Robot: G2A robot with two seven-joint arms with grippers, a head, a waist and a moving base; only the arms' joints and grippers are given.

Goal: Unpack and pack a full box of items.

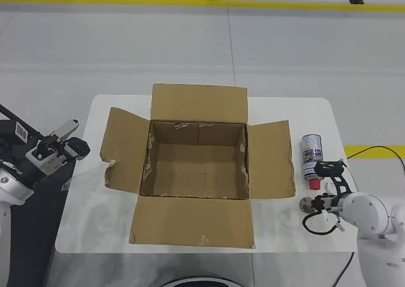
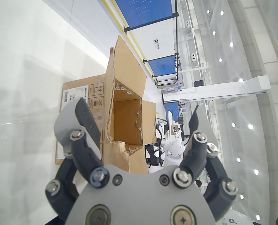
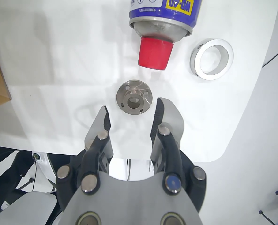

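Observation:
An open cardboard box [image 1: 196, 172] stands in the middle of the white table [image 1: 288, 115], all flaps folded out, with nothing visible inside. Right of it lies a blue spray can [image 1: 311, 156] with a red cap [image 3: 155, 52]. A small metal flange [image 3: 134, 97] lies just beyond that cap, and a metal ring [image 3: 211, 59] rests beside it. My right gripper [image 3: 132, 106] hovers open over the table with the flange [image 1: 307, 206] just ahead of its fingertips. My left gripper [image 2: 138, 106] is open and holds nothing, off the table's left edge [image 1: 73, 138], facing the box [image 2: 125, 118].
The box's torn flaps spread over much of the table. Bare table shows along the left edge and behind the can at the right. A black cable [image 1: 392, 154] runs over the floor on the right.

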